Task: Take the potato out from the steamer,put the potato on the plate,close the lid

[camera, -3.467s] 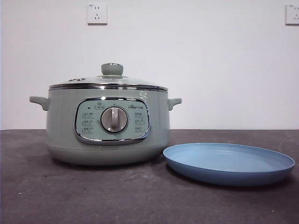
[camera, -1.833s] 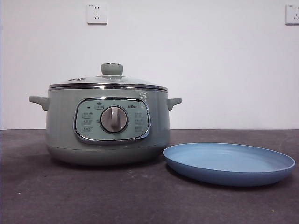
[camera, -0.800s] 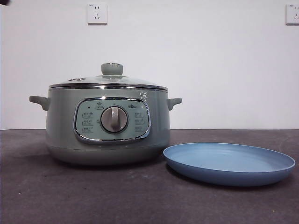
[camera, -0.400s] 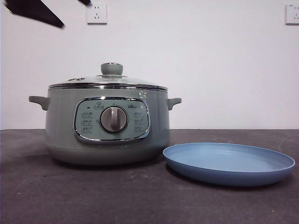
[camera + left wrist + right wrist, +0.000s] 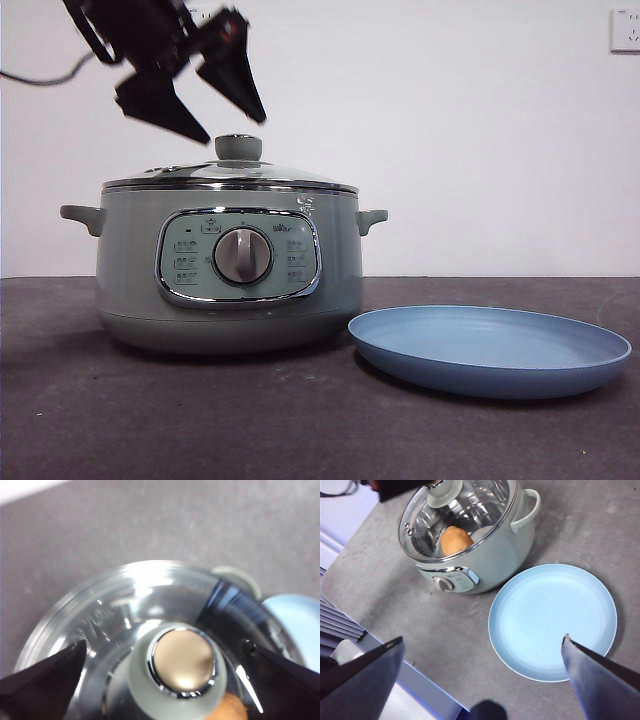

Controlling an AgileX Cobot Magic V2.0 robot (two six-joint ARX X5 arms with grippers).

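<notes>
The pale green steamer (image 5: 130, 260) stands left on the table with its glass lid (image 5: 230, 172) on. My left gripper (image 5: 233, 130) is open just above the lid's green knob (image 5: 239, 148), one jaw on each side; in the left wrist view (image 5: 165, 647) the knob (image 5: 182, 662) sits between the jaws. The orange-brown potato (image 5: 456, 539) lies inside the steamer (image 5: 490, 560), seen through the lid (image 5: 470, 510); a bit of it shows in the left wrist view (image 5: 227, 710). The light-blue plate (image 5: 490, 350) lies empty to the right. My right gripper (image 5: 482, 639) is open, high above the plate (image 5: 552, 620).
The table is dark grey, and its near edge (image 5: 405, 670) shows in the right wrist view. A black cable (image 5: 40, 78) hangs from the left arm. A wall socket (image 5: 626, 28) sits on the white back wall.
The left arm has come in from the top left corner to just above the lid's knob. The steamer, lid and plate have not moved.
</notes>
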